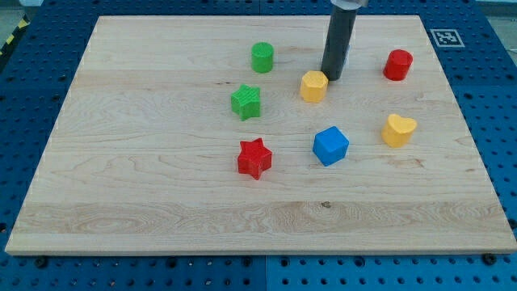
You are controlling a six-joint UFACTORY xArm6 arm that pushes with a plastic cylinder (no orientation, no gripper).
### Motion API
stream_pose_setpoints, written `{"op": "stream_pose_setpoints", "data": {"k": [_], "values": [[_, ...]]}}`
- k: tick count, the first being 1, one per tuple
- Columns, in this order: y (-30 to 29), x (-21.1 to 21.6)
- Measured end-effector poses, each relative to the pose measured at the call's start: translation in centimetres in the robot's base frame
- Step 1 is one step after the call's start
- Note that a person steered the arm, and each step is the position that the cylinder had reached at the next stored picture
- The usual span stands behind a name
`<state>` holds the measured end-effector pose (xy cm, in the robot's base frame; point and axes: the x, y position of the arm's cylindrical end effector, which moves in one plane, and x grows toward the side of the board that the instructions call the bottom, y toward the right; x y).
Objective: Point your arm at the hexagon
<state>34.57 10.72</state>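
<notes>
A yellow hexagon block sits on the wooden board, right of centre near the view's top. My tip rests just to the hexagon's upper right, touching or almost touching its edge. The dark rod rises from there to the view's top edge.
A green cylinder and a green star lie left of the hexagon. A red star and a blue cube lie below it. A red cylinder and a yellow heart lie to the right.
</notes>
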Motion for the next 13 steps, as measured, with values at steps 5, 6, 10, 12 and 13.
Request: {"op": "stream_pose_setpoints", "data": {"k": [5,6,10,12,13], "values": [[-7.8,-3.8],[-8.0,-3.8],[-7.1,-3.8],[-5.1,-1.1],[-2.2,-1.0]]}}
